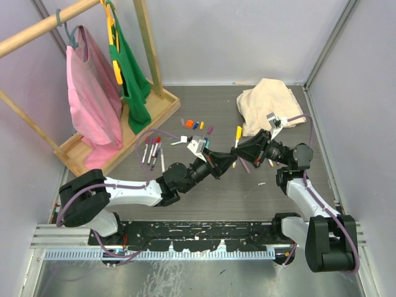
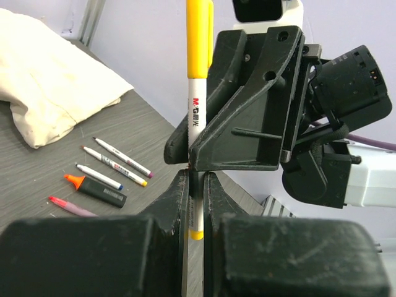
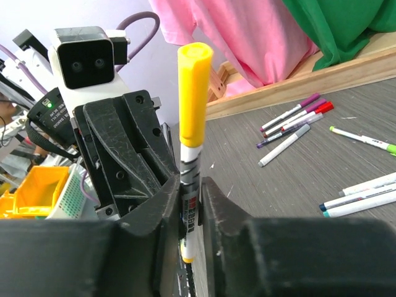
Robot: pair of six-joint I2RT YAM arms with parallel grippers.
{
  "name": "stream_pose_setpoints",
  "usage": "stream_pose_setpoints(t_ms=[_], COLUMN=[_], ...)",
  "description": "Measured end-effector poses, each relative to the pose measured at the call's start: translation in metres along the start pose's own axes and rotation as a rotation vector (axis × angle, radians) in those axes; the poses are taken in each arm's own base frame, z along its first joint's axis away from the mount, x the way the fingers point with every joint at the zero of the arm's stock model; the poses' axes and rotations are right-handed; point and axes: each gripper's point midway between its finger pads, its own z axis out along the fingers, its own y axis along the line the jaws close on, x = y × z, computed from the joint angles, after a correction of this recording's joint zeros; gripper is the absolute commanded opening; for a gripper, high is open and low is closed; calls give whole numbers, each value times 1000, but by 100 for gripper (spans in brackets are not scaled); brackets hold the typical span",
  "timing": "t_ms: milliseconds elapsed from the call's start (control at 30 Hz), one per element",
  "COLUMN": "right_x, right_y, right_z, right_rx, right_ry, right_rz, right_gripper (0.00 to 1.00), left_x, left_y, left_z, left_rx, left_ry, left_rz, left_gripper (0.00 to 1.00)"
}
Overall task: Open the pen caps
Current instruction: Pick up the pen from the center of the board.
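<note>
Both grippers are shut on one white-barrelled marker with a yellow cap, held above the table's middle. In the left wrist view my left gripper clamps the lower barrel near its yellow end, and the right gripper grips just above; the cap sits on the pen. In the right wrist view my right gripper clamps the printed barrel below the cap. Loose caps lie on the table behind. My left gripper and right gripper meet tip to tip.
Several markers lie left of the grippers, others to the right with a black orange-tipped highlighter. A cream cloth lies at the back right. A wooden rack with pink and green clothes stands at the back left.
</note>
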Motion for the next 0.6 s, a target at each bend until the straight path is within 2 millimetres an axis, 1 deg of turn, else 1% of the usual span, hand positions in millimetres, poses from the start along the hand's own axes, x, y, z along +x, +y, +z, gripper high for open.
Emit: stream_pose_setpoints(t_ms=[33,100,133,233,267,333,433,467,533,600], right_x=[1,1,2,3,3,2,1,1,1,1], right_y=[0,0,-1,-2,-3,-5,-8,-9,-11,-14], right_z=[0,1,1,1,1,2,3,3,3,4], right_rx=[-1,-2,-1,1,3,8,15,19,27,35], right_ry=[4,10,15,30,35,45,62,68,81,96], right_rz=[0,-5,-4,-9,-9,-13,-15,-14,-11,-9], right_gripper=[14,3,1,1,1,1,1,1,1,1], left_x=[0,1,1,2,2,3,4,4,0,-11], left_y=[0,2,2,1,1,0,-1,-1,-2,-2], left_z=[0,0,0,0,0,-1,-8,-13,-22,-28], left_rx=[-3,-8,-9,-6,-5,1,18,31,54,73], left_ry=[-1,1,1,3,3,10,32,44,56,61], left_rz=[0,0,0,-4,-1,2,21,34,47,52], left_gripper=[6,20,25,39,47,59,69,71,74,78])
